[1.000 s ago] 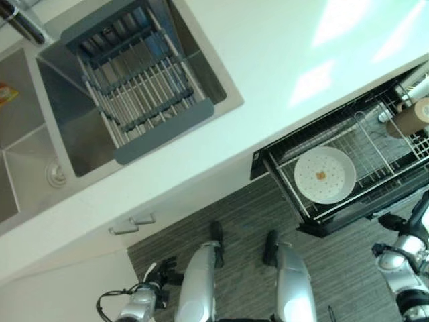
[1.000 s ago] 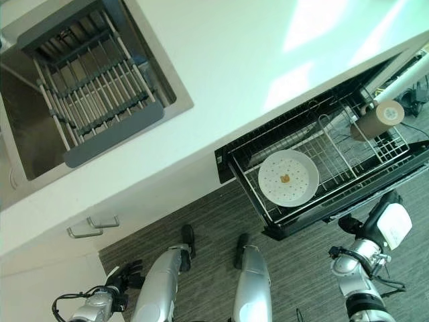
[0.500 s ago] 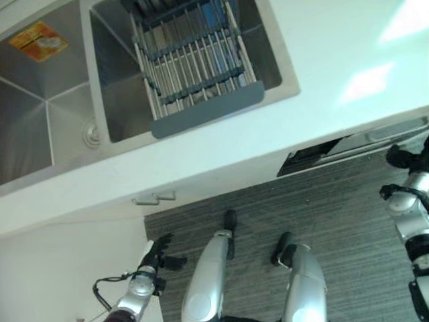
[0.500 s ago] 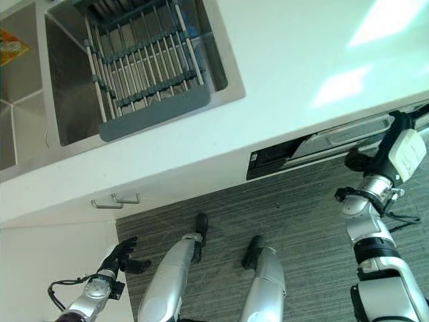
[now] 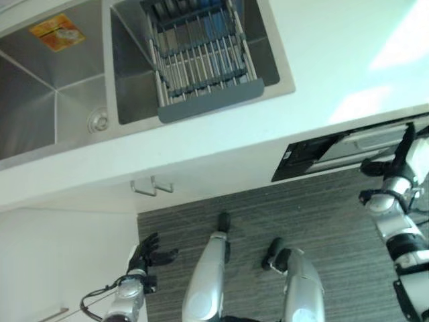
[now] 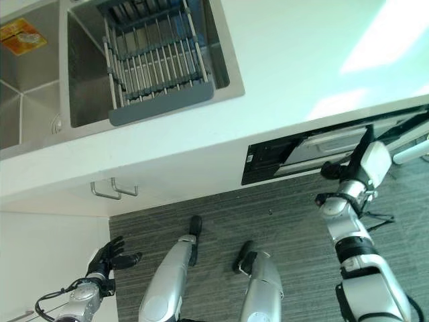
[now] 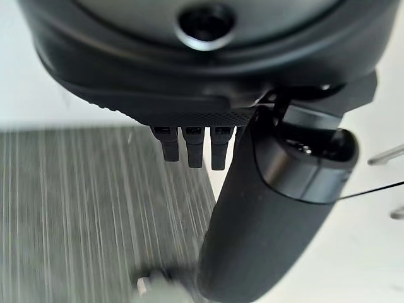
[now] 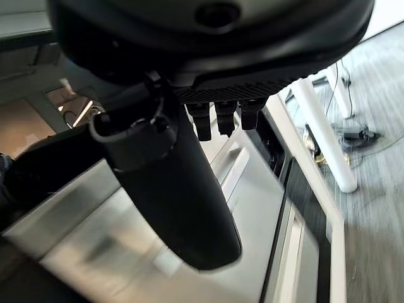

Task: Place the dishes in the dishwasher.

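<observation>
Both hands are relaxed, holding nothing: right hand [image 6: 371, 163] against the dark, nearly closed dishwasher [image 6: 301, 151]; left hand [image 5: 144, 254] low over grey ribbed floor [image 5: 322, 221].

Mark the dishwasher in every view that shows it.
Left eye view: dishwasher, dark front under the countertop, right side.
Right eye view: under the countertop, right of centre.
Right wrist view: grey panel past the right hand.
Shared landmark: the right hand by its front.

dishwasher [image 6: 315, 149] | under counter | drawer nearly shut | dark front
</observation>
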You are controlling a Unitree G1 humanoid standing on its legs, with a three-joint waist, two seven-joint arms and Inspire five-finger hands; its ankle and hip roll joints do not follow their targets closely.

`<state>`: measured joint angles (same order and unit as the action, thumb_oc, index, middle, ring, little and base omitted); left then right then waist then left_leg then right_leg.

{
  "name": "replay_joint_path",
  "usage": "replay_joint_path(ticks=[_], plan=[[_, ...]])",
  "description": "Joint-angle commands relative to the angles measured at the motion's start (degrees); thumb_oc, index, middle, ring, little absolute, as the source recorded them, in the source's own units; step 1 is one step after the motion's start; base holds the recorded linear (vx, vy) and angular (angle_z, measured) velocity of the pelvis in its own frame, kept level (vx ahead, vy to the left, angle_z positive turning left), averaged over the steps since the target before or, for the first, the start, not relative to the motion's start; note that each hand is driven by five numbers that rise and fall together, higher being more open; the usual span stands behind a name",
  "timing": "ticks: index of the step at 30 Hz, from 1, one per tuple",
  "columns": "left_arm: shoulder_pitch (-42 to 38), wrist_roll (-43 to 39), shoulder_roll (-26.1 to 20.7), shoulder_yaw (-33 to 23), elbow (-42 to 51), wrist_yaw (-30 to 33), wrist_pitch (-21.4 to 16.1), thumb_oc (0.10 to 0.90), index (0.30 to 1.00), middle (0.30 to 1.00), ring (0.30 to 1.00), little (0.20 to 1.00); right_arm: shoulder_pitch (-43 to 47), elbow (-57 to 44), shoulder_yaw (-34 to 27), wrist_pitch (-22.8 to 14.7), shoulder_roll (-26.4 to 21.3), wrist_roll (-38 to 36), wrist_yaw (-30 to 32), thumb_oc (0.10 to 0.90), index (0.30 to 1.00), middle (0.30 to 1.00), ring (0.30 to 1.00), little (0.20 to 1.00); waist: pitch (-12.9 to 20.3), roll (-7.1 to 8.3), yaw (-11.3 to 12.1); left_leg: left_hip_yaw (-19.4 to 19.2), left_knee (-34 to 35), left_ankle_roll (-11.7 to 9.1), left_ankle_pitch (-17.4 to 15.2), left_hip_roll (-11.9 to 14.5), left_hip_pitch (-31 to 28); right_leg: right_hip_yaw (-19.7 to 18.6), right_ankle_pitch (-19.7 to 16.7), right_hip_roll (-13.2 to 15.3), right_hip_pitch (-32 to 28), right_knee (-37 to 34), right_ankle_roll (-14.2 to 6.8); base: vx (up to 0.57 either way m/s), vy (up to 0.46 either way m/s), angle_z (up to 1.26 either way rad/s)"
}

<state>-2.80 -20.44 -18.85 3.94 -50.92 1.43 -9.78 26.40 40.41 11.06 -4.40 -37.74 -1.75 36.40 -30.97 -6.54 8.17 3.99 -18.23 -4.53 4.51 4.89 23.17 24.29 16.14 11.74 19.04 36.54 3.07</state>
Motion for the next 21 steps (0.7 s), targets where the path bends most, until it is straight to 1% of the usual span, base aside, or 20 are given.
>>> replay_joint_path(ticks=[1,2,3,6,7,9,13,15,19,21], plan=[[3.6,-5.9,-1.3,2.4,3.3,-4.7,1.1,0.800,0.900,0.900,0.900,0.900,4.6,-9.5,3.7,-6.4,4.9,-11.3,-7.5,0.800,0.900,0.900,0.900,0.900,1.2,-0.17,2.1,-5.4,1.0,2.6,-9.4,-0.8,-4.2,-3.6,5.9,-2.6,-7.7,-1.6,-0.8,0.05,-0.015,-0.07],[4.4,-6.3,-0.2,1.9,3.5,-5.3,1.5,0.800,0.900,0.900,0.900,0.900,-0.1,-10.0,2.3,-6.0,6.9,-13.1,-9.1,0.800,0.900,0.900,0.900,0.900,1.3,0.09,1.3,-5.7,1.0,2.2,-9.7,-0.3,-5.2,-3.8,5.5,-3.1,-9.4,-3.2,-0.9,0.10,-0.022,-0.14],[5.7,-6.1,1.2,1.4,3.5,-5.9,1.1,0.800,0.900,0.900,0.900,0.900,-6.6,-9.5,0.9,-7.5,8.9,-14.8,-10.3,0.800,0.900,0.900,0.900,0.900,2.3,0.41,0.2,-6.4,1.0,1.9,-10.0,0.5,-6.1,-3.9,4.9,-3.8,-11.7,-6.1,-1.0,0.13,-0.028,-0.01],[7.5,-5.3,2.8,0.9,4.2,-6.4,0.0,0.800,0.900,0.900,0.900,0.900,-15.1,-8.4,-0.7,-7.3,11.6,-15.4,-12.3,0.800,0.900,0.900,0.900,0.900,4.5,0.98,-2.0,-8.1,1.0,1.0,-10.5,2.3,-7.6,-3.8,3.8,-4.9,-15.6,-11.1,-1.2,0.11,-0.023,0.06],[7.6,-5.3,2.9,0.8,4.5,-6.6,-0.2,0.800,0.900,0.900,0.900,0.900,-16.5,-8.2,-1.1,-6.7,11.8,-15.5,-12.9,0.800,0.900,0.900,0.900,0.900,5.0,1.15,-2.6,-8.6,1.0,0.9,-10.7,2.7,-8.0,-3.8,3.5,-5.1,-16.4,-12.3,-1.3,0.08,-0.017,-0.07],[7.5,-5.0,2.9,0.8,5.2,-6.2,0.6,0.800,0.900,0.900,0.900,0.900,-19.4,-7.0,-1.4,-7.1,12.3,-14.8,-13.7,0.800,0.900,0.900,0.900,0.900,6.1,1.50,-3.7,-9.3,1.0,0.7,-11.1,3.1,-9.0,-3.8,2.8,-5.4,-18.2,-14.7,-1.6,0.06,-0.017,-0.13],[7.3,-5.0,2.7,0.6,5.9,-6.4,3.5,0.800,0.900,0.900,0.900,0.900,-24.5,-4.2,-1.7,-7.0,13.6,-14.3,-15.6,0.800,0.900,0.900,0.900,0.900,8.9,2.31,-5.6,-10.2,1.0,0.8,-12.4,3.2,-11.2,-4.2,1.0,-5.9,-21.0,-18.9,-2.4,0.06,-0.020,-0.14],[7.0,-5.1,3.3,0.6,4.6,-7.2,5.1,0.800,0.900,0.900,0.900,0.900,-26.3,-1.2,-1.7,-7.0,14.8,-13.9,-16.6,0.800,0.900,0.900,0.900,0.900,10.6,2.88,-6.5,-10.7,1.0,1.0,-13.1,3.0,-12.4,-4.8,0.7,-5.6,-21.4,-19.4,-2.9,0.04,-0.019,-0.10],[6.3,-5.1,4.6,1.2,1.5,-8.4,6.1,0.800,0.900,0.900,0.900,0.900,-28.2,3.8,-1.3,-6.3,16.5,-13.5,-18.1,0.800,0.900,0.900,0.900,0.900,13.1,3.36,-7.8,-11.4,1.0,1.4,-14.5,2.5,-14.3,-6.0,0.6,-5.2,-21.4,-19.4,-3.6,0.02,-0.003,-0.18],[6.1,-4.7,4.7,1.4,0.9,-8.8,6.2,0.800,0.900,0.900,0.900,0.900,-28.4,5.0,-1.2,-6.5,16.7,-13.3,-18.5,0.800,0.900,0.900,0.900,0.900,13.5,3.38,-8.1,-11.5,1.0,1.4,-14.8,2.5,-14.6,-6.1,0.6,-5.1,-21.4,-19.4,-3.7,0.01,0.014,-0.21]])
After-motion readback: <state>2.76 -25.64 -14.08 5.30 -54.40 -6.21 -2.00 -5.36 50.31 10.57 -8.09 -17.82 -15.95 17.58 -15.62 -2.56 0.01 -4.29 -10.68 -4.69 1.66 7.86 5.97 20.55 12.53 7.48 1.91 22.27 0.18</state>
